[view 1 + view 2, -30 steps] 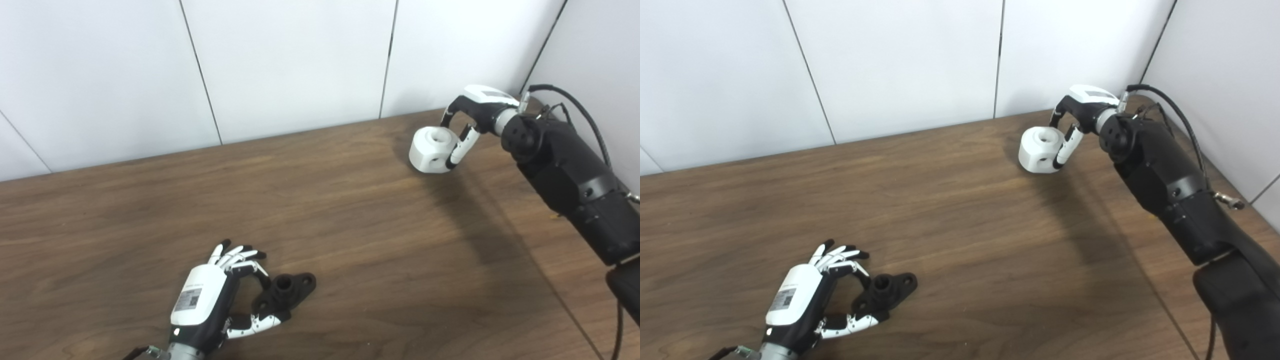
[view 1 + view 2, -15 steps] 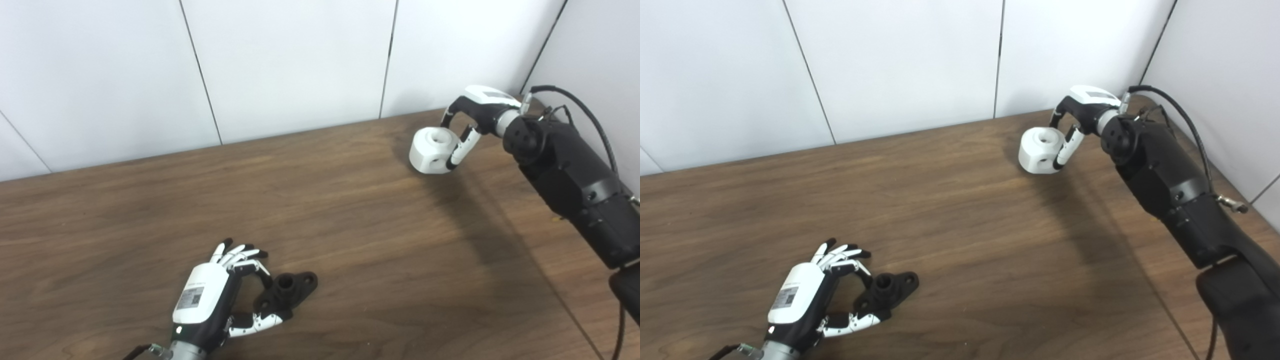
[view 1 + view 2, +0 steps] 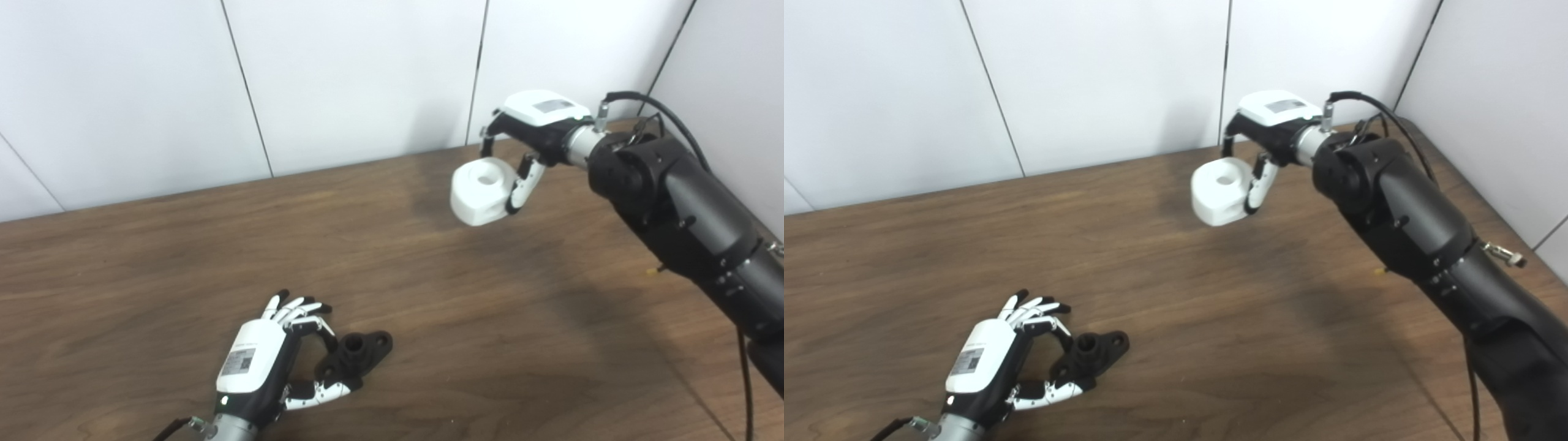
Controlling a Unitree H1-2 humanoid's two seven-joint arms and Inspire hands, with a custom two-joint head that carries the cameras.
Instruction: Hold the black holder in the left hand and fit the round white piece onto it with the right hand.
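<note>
Black holder (image 3: 355, 357): lies flat on the brown wooden surface (image 3: 429, 294) near its front edge, its short upright tube with a round bore facing up.
Left hand (image 3: 260, 370): just beside the holder on its left, back of the hand up; its fingers (image 3: 297, 310) curve over the holder's far side and the thumb reaches along its near side, seeming to touch it, but I cannot tell whether they truly grip it.
Round white piece (image 3: 481, 191): held above the surface toward the far right, well apart from the holder, its hole facing up.
Right hand (image 3: 527, 131): its fingers are clasped around the white piece from above and the side.
Backdrop: white wall panels (image 3: 343, 73) behind the surface.
</note>
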